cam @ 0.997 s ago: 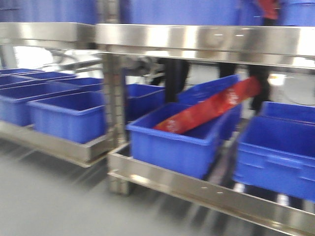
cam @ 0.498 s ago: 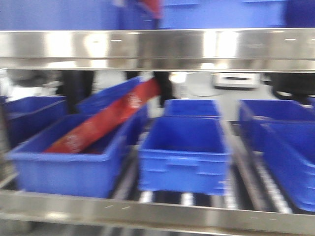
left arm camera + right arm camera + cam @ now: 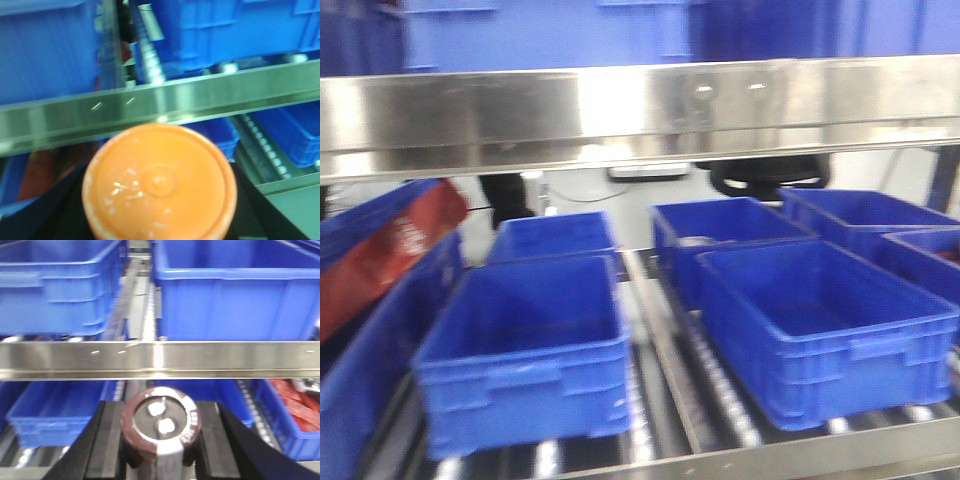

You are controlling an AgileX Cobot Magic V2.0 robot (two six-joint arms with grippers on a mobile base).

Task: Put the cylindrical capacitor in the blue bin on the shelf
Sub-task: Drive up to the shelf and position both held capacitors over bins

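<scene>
- Right wrist view: our right gripper [image 3: 161, 452] squeezes the cylindrical capacitor [image 3: 161, 425] between its two black fingers [image 3: 105, 455].
- We see its dark round top with two silver bits.
- It sits low in the picture, under the shiny front rail of the shelf [image 3: 160, 360], and not in any bin.
- Left wrist view: our left gripper [image 3: 159, 225] grips an orange round thing [image 3: 159, 180].
- Front view: blue bins [image 3: 525, 350] sit in rows on the rollers [image 3: 715, 395].
- A red packet [image 3: 380, 255] leans in the far left bin.
</scene>
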